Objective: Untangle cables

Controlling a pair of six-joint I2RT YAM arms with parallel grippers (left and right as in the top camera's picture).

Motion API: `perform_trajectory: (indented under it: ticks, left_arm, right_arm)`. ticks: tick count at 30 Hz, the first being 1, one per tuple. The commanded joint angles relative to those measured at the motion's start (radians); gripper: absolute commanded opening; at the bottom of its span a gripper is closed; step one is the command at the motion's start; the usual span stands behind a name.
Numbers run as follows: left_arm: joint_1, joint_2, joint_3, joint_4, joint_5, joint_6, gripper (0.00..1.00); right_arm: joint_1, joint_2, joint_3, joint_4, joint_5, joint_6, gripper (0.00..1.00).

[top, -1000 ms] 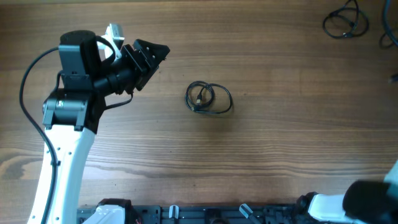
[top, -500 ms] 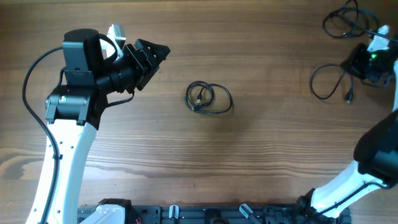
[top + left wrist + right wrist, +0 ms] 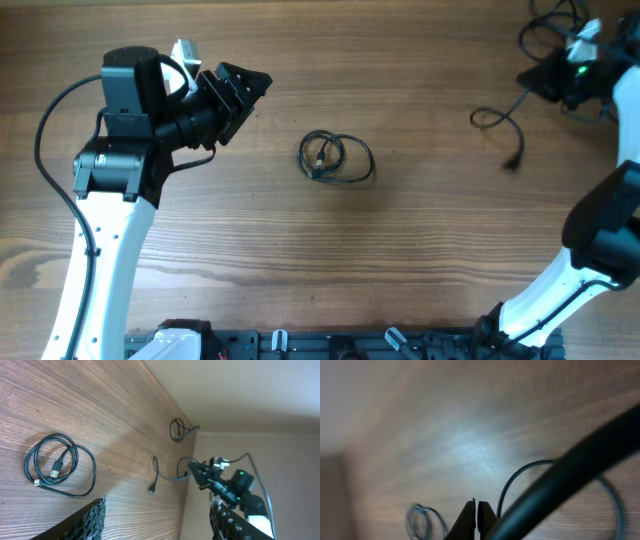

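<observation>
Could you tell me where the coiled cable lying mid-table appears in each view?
Overhead: the coiled cable lies at the centre.
Left wrist: left of centre.
Right wrist: perhaps the blurred loop at bottom left; cannot tell.
Shared landmark: the loose cable trailing from the right gripper, seen overhead and from the left wrist.
</observation>
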Motion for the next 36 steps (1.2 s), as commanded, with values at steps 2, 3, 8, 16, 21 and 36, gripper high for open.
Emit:
perform_trajectory:
  ticks: [2, 3, 8, 16, 21, 36]
  left_arm:
    - [0.003, 0.004, 0.013, 0.003, -0.025, 0.027, 0.7]
    - [0.003, 0.004, 0.013, 0.003, -0.025, 0.027, 0.69]
    - [0.003, 0.004, 0.013, 0.003, -0.025, 0.027, 0.69]
    - [0.003, 0.004, 0.013, 0.003, -0.025, 0.027, 0.69]
    - [0.003, 0.004, 0.013, 0.003, -0.025, 0.027, 0.69]
    - [0.003, 0.004, 0.013, 0.003, -0.025, 0.027, 0.69]
  right_arm:
    - [-0.083, -0.134, 0.076, 0.091, -0.246, 0.22, 0.04]
    - [-0.094, -0.154, 0.076, 0.097, -0.239, 0.267, 0.04]
    - [-0.073, -0.156, 0.075, -0.056, 0.325, 0.095, 0.04]
    - [0.031, -0.144, 0.014, -0.102, 1.09, 0.079, 0.04]
    - [0.13, -0.1, -0.136, -0.032, 1.143, 0.027, 0.05]
    - [0.394, -0.071, -0.252, 0.018, 0.554, -0.206, 0.89]
